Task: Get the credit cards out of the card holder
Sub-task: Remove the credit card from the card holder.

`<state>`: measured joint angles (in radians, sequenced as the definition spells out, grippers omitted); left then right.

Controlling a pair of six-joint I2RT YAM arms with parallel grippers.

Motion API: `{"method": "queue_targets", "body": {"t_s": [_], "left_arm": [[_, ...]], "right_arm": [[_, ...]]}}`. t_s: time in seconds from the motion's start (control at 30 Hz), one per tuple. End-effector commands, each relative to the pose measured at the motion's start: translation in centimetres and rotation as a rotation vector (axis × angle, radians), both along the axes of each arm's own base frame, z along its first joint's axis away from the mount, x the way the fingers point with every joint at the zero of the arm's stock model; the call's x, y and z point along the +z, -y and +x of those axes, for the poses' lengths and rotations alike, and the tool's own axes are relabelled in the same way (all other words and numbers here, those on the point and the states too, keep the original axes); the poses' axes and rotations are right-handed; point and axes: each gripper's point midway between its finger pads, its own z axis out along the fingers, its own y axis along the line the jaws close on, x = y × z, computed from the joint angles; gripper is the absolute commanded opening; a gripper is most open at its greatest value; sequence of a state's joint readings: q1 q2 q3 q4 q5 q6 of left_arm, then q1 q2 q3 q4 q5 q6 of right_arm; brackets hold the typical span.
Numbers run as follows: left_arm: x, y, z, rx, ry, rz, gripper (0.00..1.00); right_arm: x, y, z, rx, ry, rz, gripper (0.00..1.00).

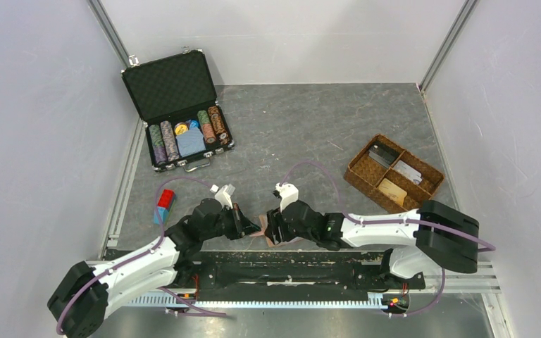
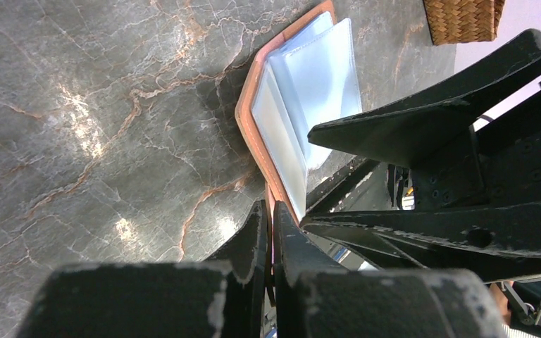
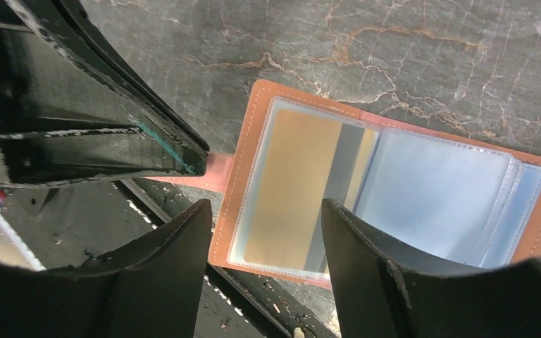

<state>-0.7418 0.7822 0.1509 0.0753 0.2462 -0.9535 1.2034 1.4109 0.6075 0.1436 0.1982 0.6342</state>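
The card holder [image 3: 250, 141], tan leather with pale blue clear sleeves, lies open near the table's front edge between both arms [image 1: 282, 241]. My left gripper [image 2: 269, 211] is shut on its leather edge by the snap tab [image 3: 218, 169]. My right gripper [image 3: 266, 204] hangs open just above the open holder, touching nothing. A tan credit card [image 3: 289, 190] sits inside the near left sleeve, directly below the gap of the right jaws. The other sleeves [image 2: 324, 77] look pale and see-through. In the top view both grippers [image 1: 243, 224] [image 1: 271, 229] hide most of the holder.
A brown woven divided tray [image 1: 356, 172] at the right holds a dark card [image 1: 380, 155], a pale card [image 1: 408, 171] and a tan card [image 1: 392, 191]. An open black chip case [image 1: 179, 120] stands at the back left. Red and blue blocks [image 1: 164, 204] lie beside the left arm.
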Motion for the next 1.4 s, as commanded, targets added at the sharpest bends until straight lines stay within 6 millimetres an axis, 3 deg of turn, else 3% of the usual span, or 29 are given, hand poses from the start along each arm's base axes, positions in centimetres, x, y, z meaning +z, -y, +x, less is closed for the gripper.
{"method": "queue_targets", "body": {"t_s": [0.0, 0.23, 0.47, 0.73, 1.37], "left_arm": [[2.0, 0.7, 0.4, -0.041, 0.066, -0.027, 0.02], [2.0, 0.6, 0.4, -0.037, 0.069, -0.020, 0.02], [1.9, 0.6, 0.4, -0.037, 0.069, -0.018, 0.02], [2.0, 0.6, 0.3, -0.038, 0.069, -0.023, 0.02], [2.3, 0.6, 0.2, -0.037, 0.067, -0.034, 0.02]], "right_arm": [[0.7, -0.5, 0.8, -0.025, 0.060, -0.046, 0.60], [0.4, 0.3, 1.1, -0.053, 0.085, -0.094, 0.48], [1.0, 0.9, 1.5, -0.079, 0.108, -0.101, 0.44], [2.2, -1.2, -0.1, 0.022, 0.086, 0.000, 0.50], [0.0, -1.0, -0.6, 0.016, 0.060, -0.066, 0.54]]}}
